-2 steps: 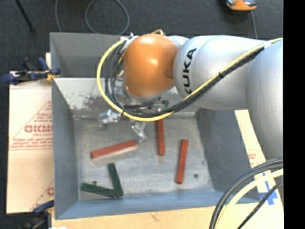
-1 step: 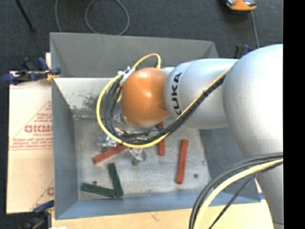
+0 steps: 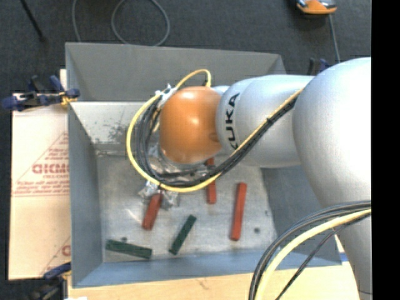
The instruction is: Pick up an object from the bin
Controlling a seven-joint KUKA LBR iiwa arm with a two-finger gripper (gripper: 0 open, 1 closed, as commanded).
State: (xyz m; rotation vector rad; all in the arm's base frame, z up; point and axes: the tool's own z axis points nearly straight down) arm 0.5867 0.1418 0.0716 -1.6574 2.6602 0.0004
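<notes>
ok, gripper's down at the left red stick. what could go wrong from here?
1. The gripper sits at the upper end of the red stick, not its middle; gripped there it may tilt or slip out.
2. The orange wrist cover hides the contact, so a miss would be hard to spot.
3. The dark green stick lies close and could get nudged.

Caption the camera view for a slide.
KUKA end effector over a red stick in the grey bin; a green bar nearby.

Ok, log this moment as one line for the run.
gripper: low in bin, at upper end of left red stick | hold: unconfirmed | nearest others: dark green stick, short red stick
</notes>
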